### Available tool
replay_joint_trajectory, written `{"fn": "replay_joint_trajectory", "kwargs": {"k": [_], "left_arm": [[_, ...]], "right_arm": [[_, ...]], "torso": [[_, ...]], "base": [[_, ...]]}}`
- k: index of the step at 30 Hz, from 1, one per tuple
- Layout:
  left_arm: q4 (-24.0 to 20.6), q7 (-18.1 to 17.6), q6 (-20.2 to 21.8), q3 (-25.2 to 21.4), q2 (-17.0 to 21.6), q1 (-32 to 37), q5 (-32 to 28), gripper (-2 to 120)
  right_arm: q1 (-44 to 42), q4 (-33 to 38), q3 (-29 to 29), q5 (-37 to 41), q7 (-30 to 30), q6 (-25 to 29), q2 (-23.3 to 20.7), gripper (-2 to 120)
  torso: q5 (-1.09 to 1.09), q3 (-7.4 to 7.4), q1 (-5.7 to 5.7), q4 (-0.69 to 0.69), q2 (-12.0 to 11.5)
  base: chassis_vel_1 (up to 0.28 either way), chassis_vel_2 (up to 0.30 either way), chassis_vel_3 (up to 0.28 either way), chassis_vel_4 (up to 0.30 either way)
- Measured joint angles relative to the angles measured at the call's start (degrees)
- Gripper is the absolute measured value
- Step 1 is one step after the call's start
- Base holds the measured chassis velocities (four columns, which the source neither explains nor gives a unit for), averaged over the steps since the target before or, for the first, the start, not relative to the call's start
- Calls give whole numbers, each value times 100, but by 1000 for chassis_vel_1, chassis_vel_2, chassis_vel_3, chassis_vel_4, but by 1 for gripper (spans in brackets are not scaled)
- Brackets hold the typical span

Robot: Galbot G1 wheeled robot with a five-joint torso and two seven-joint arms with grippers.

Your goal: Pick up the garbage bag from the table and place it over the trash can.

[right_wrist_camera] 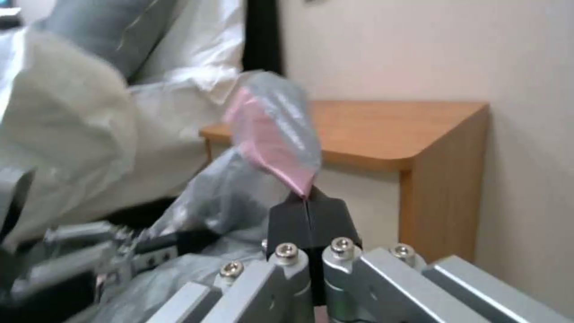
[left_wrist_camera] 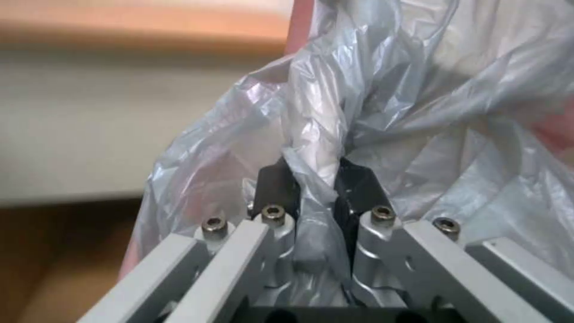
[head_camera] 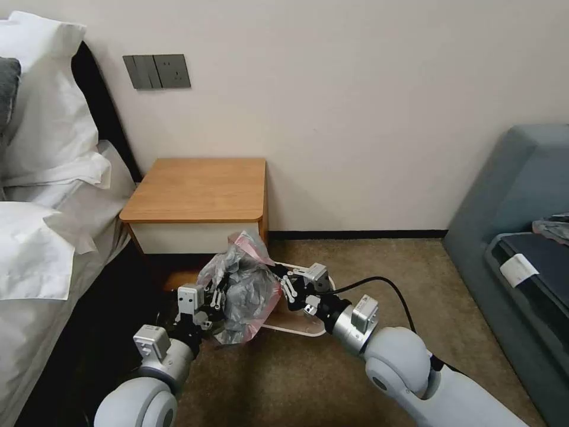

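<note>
The crinkled grey garbage bag with a pinkish-red edge hangs in front of the table, stretched between both grippers over the cream trash can, whose rim peeks out below. My left gripper is shut on the bag's left side; in the left wrist view a fold of the garbage bag is pinched between the black fingers. My right gripper is shut on the bag's right edge; the right wrist view shows the pink edge of the garbage bag clamped at the fingertips.
A bed with white pillows stands at the left. A grey-blue sofa is at the right. The wall with a switch plate is behind the table. Brown carpet lies open in front.
</note>
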Motion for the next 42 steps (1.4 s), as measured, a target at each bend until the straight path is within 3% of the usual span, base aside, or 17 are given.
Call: {"fn": "replay_joint_trajectory", "kwargs": {"k": [2,3,6,7,9,13,29,42], "left_arm": [[262,283,-806,-67,11,-14,226,7],[262,283,-806,-67,11,-14,226,7],[527,650,-1694,-93,22,-22,348,7],[527,650,-1694,-93,22,-22,348,7],[633,892,-2134,-94,15,-38,366,7],[754,1095,-2607,-100,14,-53,470,7],[795,973,-2815,-142,16,-44,318,7],[705,934,-2684,-148,12,-27,36,7]], "right_arm": [[71,102,20,517,405,-202,-2,0],[71,102,20,517,405,-202,-2,0],[165,163,86,1053,903,-449,-67,0],[165,163,86,1053,903,-449,-67,0],[179,197,129,1154,1031,-543,-146,0],[179,317,243,1222,1098,-690,-303,0],[-196,978,781,1231,1049,-1446,-1497,0],[-309,1166,956,1046,1223,-1986,-1840,0]], "torso": [[0,0,0,1,-1],[0,0,0,1,-1],[0,0,0,0,-1],[0,0,0,0,-1],[0,0,0,0,-1],[1,0,0,0,-1],[1,-1,0,-1,0],[0,-1,0,0,0]], "base": [[0,0,0,0],[0,0,0,0],[0,0,0,0],[0,0,0,0],[0,0,0,0],[0,0,0,0],[0,0,0,0],[0,0,0,0]]}}
